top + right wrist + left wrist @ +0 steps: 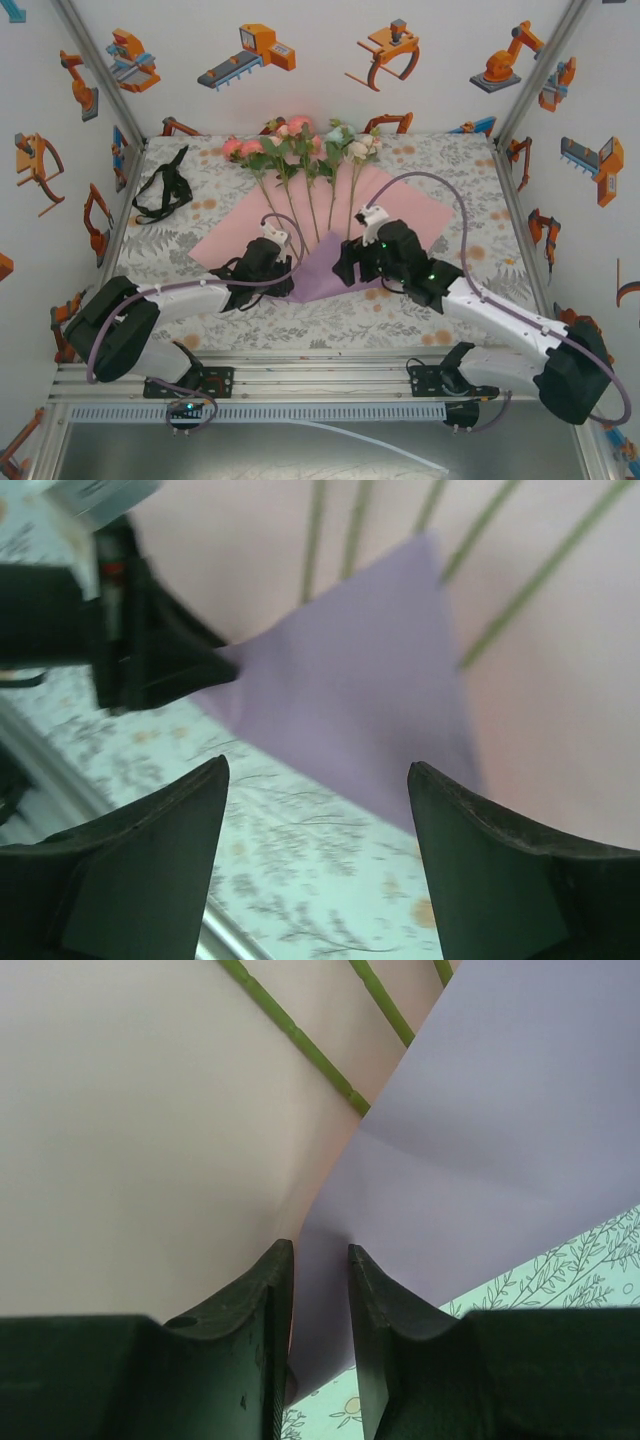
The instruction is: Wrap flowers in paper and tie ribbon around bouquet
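A large thin sheet of paper [225,242], pale pink face up, lies on the leaf-patterned table [440,170]. Its near corner is folded over, showing the lilac face [330,277]. Artificial flowers [300,148] with pink, peach and cream blooms lie on the sheet, their thin green stalks [300,1045] running toward the fold.

The left fingers [250,1360] stand close together with the folded edge, pink on one side and lilac on the other, rising into the narrow gap between them. They do not yet pinch it.

The right fingers [150,870] are spread wide above the lilac flap, holding nothing. The limp black ribbon [163,188] lies well apart at the table's far left.
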Tool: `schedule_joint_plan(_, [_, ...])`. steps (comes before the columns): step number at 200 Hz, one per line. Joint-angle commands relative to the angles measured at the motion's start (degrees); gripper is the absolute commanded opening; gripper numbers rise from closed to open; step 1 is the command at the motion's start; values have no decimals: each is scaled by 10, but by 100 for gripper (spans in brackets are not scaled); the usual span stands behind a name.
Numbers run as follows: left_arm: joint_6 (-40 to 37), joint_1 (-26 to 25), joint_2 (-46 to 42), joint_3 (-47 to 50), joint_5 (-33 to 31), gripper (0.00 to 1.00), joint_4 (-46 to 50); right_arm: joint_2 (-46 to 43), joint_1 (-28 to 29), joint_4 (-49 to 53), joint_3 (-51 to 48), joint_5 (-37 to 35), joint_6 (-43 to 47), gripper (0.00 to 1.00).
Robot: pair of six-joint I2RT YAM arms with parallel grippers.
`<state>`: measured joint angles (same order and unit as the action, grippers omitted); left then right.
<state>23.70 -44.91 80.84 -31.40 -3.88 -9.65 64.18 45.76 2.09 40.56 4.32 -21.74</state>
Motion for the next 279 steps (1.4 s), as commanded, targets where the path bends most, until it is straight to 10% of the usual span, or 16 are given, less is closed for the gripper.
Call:
schedule_joint_plan(1, [11,2,3,-14,-17,30,2,58,37,-76,-11,-26,-96,63])
schedule_joint_plan(80, [63,3,-25,32,-47,21,-14,210,53,-152,-16,-67,-115,56])
schedule_joint_plan(183, [62,-19,-232,40,3,42,66,249,54,-214,-32,-52,-73,59])
schedule_joint_plan(279, [141,-27,-39,12,7,26,17,234,47,-217,-38,-57,-86,60])
